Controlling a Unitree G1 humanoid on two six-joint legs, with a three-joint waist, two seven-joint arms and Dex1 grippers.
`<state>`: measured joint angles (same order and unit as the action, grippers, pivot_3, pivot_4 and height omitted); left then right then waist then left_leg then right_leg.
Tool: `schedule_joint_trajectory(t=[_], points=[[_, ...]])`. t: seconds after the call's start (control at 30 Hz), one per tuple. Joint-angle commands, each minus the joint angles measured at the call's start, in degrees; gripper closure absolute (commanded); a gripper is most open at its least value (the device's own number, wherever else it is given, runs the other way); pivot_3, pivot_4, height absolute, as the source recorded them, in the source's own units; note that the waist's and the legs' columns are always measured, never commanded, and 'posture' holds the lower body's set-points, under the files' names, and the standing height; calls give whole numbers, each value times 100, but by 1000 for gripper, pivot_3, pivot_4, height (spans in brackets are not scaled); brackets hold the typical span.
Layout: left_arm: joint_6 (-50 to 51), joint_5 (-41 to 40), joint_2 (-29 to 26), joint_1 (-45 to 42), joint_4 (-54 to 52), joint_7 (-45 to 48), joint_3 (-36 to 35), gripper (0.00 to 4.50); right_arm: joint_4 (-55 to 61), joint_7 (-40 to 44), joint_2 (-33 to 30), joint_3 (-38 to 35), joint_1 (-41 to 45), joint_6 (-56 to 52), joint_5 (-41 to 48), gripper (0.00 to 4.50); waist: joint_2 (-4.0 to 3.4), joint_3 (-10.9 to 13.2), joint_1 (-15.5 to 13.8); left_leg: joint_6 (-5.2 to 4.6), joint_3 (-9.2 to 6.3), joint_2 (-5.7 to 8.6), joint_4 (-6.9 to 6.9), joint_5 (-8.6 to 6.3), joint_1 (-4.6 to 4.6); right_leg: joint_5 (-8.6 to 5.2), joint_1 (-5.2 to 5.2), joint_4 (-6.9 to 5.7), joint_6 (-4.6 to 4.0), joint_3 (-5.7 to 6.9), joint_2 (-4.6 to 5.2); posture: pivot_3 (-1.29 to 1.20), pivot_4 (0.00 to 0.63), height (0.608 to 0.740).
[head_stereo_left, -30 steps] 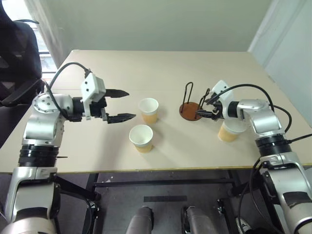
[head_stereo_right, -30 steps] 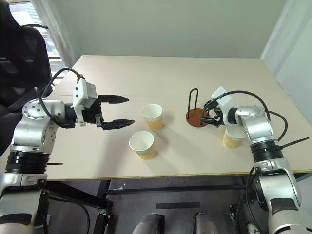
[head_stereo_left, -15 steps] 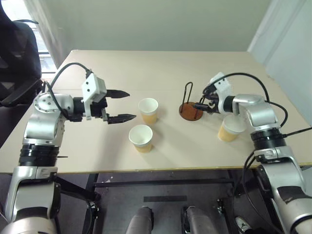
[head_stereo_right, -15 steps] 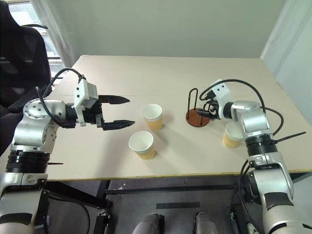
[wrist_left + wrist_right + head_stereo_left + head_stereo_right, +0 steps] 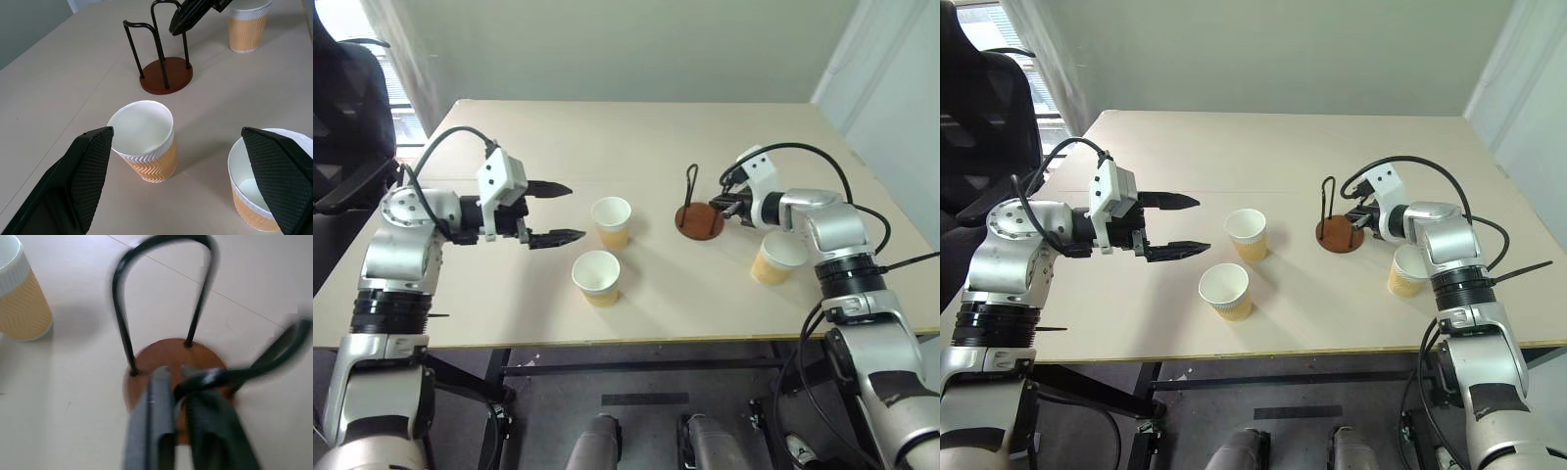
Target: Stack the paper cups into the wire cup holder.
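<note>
Since a second ago my right claw (image 5: 178, 396) has snapped shut, and its black fingers now pinch one thin wire loop of the wire cup holder (image 5: 700, 219). That arm has swung a little, so the claw sits at the right edge of the round brown base, where earlier it was just beside it with the fingers apart. From the right wrist I see the pinched loop bending off to one side, blurry, and another tall loop standing up straight from the far side of the base. The holder stands on the counter (image 5: 636, 137), right of the middle. Just beside my right arm, nearer to me, one paper cup (image 5: 775, 258) stands upright, apart from the holder. My left claw (image 5: 553, 211) has not moved; its two fingers are spread wide with nothing between them, and it hangs above the counter on the left side, pointing toward the cups. Near it stand two more paper cups, both upright and apart from each other: one farther cup (image 5: 611, 221) between the left claw and the holder, and one closer cup (image 5: 596, 277) toward the front edge. No cup is in the holder yet.
</note>
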<state>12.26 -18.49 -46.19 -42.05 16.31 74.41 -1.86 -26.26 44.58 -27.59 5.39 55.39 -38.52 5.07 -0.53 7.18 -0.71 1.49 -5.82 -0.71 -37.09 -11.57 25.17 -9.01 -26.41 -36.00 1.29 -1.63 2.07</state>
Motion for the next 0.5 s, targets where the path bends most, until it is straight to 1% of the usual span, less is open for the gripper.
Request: schedule_joint_trajectory(t=[0.03, 0.2, 0.5], points=[[-50, 6, -88, -212, 1, 10, -83, 0, 81, 313, -39, 72, 41, 145, 77, 4475, 0, 0, 1, 0, 0, 0, 0, 0, 0, 0, 0, 0, 0, 0, 0, 0, 150, 740], [-76, 54, -81, -333, 112, 96, -21, 0, 148, 840, -67, 116, 144, 174, 218, 4475, 0, 0, 7, 0, 1, 0, 1, 0, 0, 0, 0, 1, 0, 0, 0, 0, 150, 740], [-103, 88, -83, -389, 183, 176, 6, 0, 874, 1871, -198, 469, 113, 38, 427, 4475, 0, 0, 12, 0, 1, 0, 1, 0, 13, -1, -11, 3, -1, 1, 0, 0, 150, 740]])
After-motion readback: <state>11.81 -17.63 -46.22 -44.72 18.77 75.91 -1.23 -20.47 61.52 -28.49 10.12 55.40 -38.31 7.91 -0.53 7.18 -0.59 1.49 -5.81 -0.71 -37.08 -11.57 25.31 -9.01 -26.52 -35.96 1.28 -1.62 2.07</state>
